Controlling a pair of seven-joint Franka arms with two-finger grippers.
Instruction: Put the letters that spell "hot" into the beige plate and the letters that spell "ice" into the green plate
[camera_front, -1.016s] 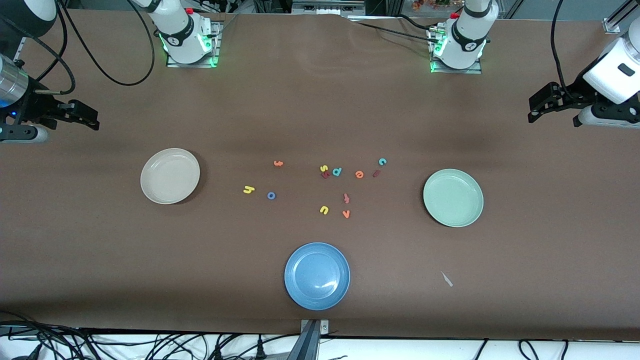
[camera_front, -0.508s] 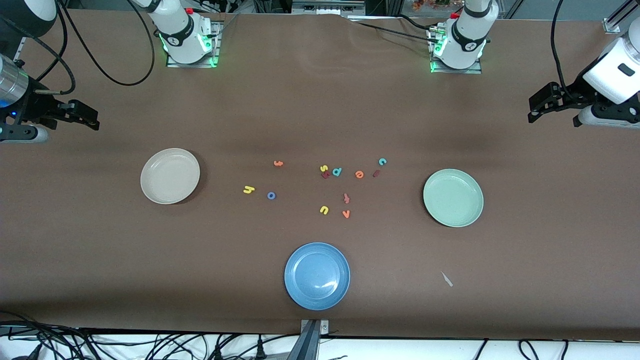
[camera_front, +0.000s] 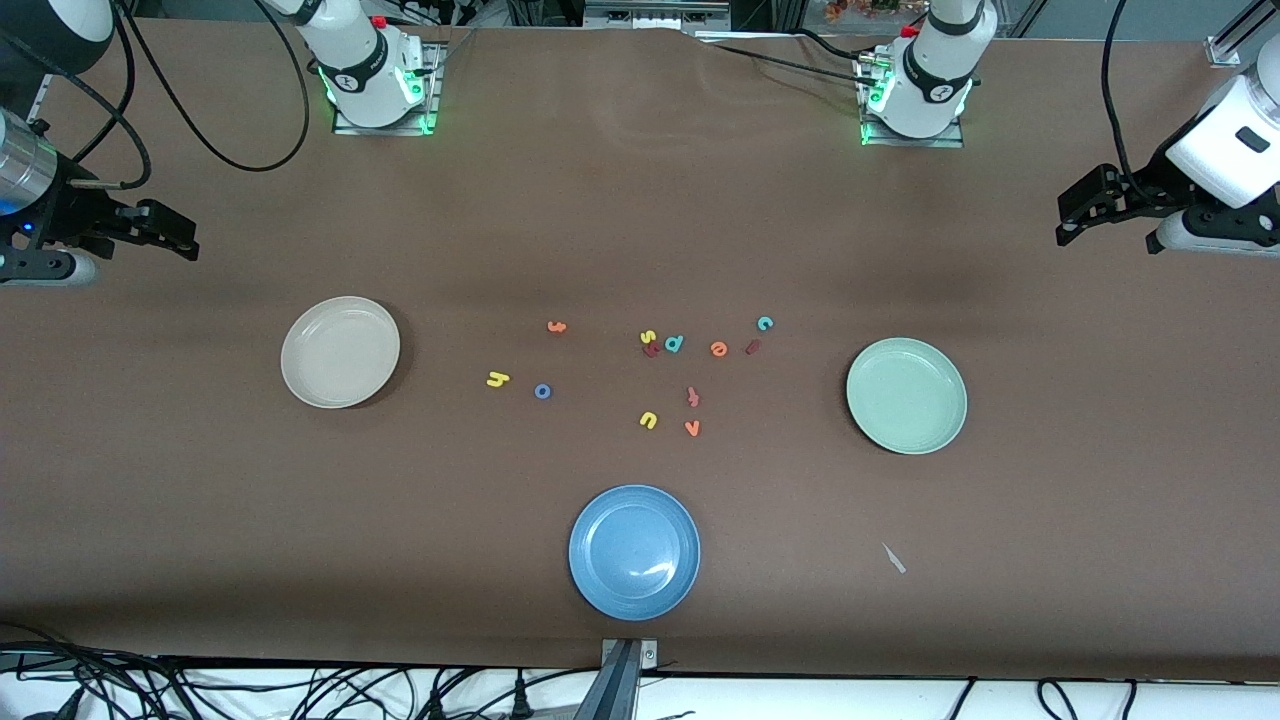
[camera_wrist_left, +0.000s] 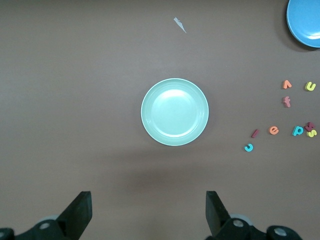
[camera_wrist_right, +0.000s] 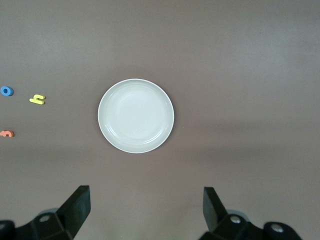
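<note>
Table (camera_front: 640, 200): brown. Beige plate (camera_front: 340, 351) at the right arm's end, green plate (camera_front: 906, 395) at the left arm's; neither holds a letter. Left claw (camera_front: 1075, 215) and right claw (camera_front: 175, 235): both spread wide, holding nothing, each parked above the table edge at its own end. Between the plates: yellow h (camera_front: 497, 379), blue o (camera_front: 542, 391), pink t (camera_front: 557, 326); teal c (camera_front: 765, 323), maroon i (camera_front: 752, 347), orange e (camera_front: 718, 348).

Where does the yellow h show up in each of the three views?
Front view: yellow h on the table between the beige plate and the blue o.
Right wrist view: yellow h beside the beige plate.
Left wrist view: not in it.
Shared landmark: the beige plate.
</note>
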